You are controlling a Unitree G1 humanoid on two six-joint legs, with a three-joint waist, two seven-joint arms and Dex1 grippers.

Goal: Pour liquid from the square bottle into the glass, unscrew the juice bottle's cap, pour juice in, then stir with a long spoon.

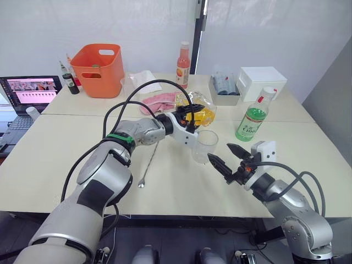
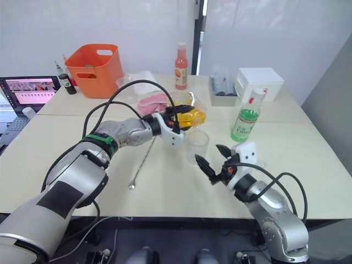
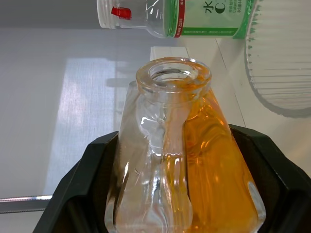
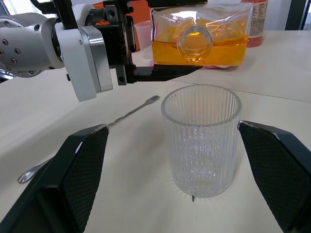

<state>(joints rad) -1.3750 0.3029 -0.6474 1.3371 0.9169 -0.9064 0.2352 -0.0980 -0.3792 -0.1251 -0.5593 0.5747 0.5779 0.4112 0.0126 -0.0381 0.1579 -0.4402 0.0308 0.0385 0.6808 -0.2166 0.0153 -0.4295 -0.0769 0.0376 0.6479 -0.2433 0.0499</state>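
Note:
My left gripper (image 1: 190,116) is shut on the square bottle (image 1: 202,113), holding it tipped on its side just behind and above the glass (image 1: 205,146). The bottle's open mouth (image 4: 194,41) points over the glass, and the yellow-orange liquid (image 3: 214,145) lies along the bottle's lower side. No stream shows, and the ribbed glass (image 4: 201,141) stands upright and looks empty. My right gripper (image 1: 221,152) is open close beside the glass, a finger (image 4: 82,165) on each side of it without touching. The juice bottle (image 1: 253,118) stands at the right with its cap (image 1: 269,91) on. The long spoon (image 1: 148,165) lies flat left of the glass.
At the back stand an orange basket (image 1: 99,69), a cloudy measuring cup (image 1: 129,85), an orange-red bottle (image 1: 183,65), a grey holder (image 1: 223,91) and a white box (image 1: 261,81). A pink cloth (image 1: 159,102) lies behind my left gripper. A laptop (image 1: 30,91) sits far left.

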